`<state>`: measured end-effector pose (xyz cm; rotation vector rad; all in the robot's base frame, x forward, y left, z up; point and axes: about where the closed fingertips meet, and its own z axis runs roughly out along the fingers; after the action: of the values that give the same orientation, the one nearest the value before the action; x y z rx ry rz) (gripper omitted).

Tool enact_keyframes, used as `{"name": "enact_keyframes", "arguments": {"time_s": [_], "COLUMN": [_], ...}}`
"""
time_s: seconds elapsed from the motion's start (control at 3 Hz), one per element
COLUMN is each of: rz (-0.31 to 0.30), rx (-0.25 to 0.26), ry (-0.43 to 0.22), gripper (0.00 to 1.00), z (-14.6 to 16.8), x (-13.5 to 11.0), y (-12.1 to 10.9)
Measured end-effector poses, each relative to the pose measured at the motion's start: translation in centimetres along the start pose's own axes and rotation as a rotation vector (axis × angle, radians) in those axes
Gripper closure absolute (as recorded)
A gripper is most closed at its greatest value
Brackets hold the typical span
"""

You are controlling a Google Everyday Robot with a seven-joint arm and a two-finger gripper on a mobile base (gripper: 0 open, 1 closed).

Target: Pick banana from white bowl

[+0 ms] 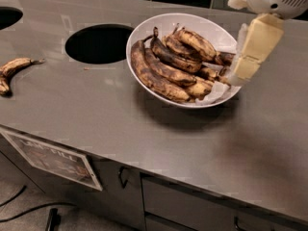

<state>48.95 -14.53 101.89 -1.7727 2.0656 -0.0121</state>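
Gripper: cream-coloured, hanging from a white rounded wrist housing at the top right; it slants down and to the left, with its lower end over the right rim of the white bowl, just beside the fruit.
Grip state: cannot tell from this view; nothing is seen held.
White bowl: wide, shallow and glossy, standing on the counter right of centre and heaped with overripe bananas.
Banana: short, plump and tan-yellow with heavy dark speckling; it lies on top of the pile towards the back of the bowl, left of the gripper and apart from it.
Darker bananas: long and nearly black, curving along the bowl's left and front side, under and beside the plump one.
Counter: grey and matte; the bowl throws a shadow on it to the front.
Round opening: a dark hole in the counter, just left of the bowl.
Second opening: partly in view at the far left edge.
Lone banana: small and curved, on the counter at the far left, well apart from the bowl.
Label: a printed sheet on the cabinet front below the counter; its text is unreadable.
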Motion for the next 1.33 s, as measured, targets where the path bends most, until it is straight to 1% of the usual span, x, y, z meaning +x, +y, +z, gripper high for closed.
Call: {"name": "enact_keyframes", "arguments": {"time_s": [0.33,0.67,1.0,1.33], "rz": [0.087,0.088,0.111,0.17], "rx": [-0.007,-0.007,-0.009,-0.022], "ry": [-0.05,-0.051,-0.057,-0.071], "gripper": [0.0,0.0,0.0,0.0], "z": [0.7,0.7,0.8,1.2], "x": [-1.8,-1.8,-2.9,-3.8], "y": [-1.5,-1.5,-1.8,-2.1]}}
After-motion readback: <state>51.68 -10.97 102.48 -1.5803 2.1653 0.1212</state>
